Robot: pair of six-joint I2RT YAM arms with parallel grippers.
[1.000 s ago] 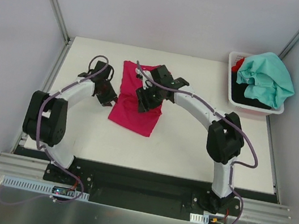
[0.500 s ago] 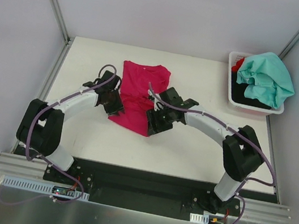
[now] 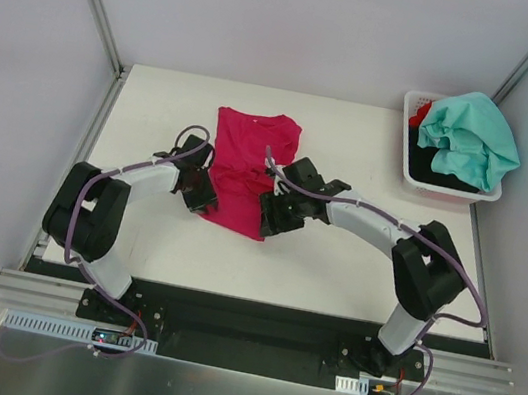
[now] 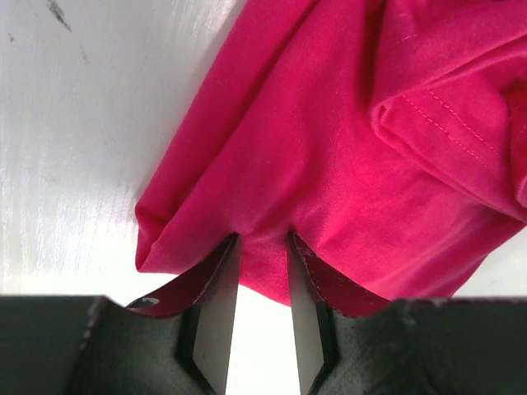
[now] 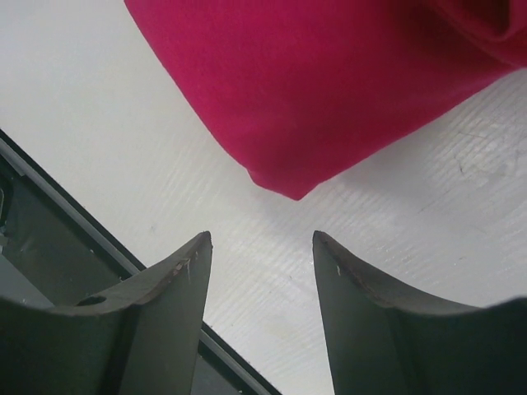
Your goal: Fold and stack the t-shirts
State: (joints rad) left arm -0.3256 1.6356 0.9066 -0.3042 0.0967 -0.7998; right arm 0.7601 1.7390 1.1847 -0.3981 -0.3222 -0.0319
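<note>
Firstly, flat white scuffed tabletop (image 3: 354,263). Large magenta-pink soft knit t-shirt (image 3: 251,155), folded and creased, hems stitched; mid-table, long axis running far to near, near edge slanting. White plastic basket (image 3: 404,160) at far right corner, well apart, heaped with crumpled teal-mint t-shirt (image 3: 472,136). Left gripper (image 4: 263,243): jaws narrow, over the pink hem. Right gripper (image 5: 262,239): jaws spread, empty, the pink near-right corner just beyond the tips.

T-shirt (image 3: 247,166) lies on tabletop (image 3: 351,283) between left hand (image 3: 205,200) and right hand (image 3: 273,221). Basket (image 3: 444,191) with more t-shirts (image 3: 472,136) sits at far right corner.
</note>
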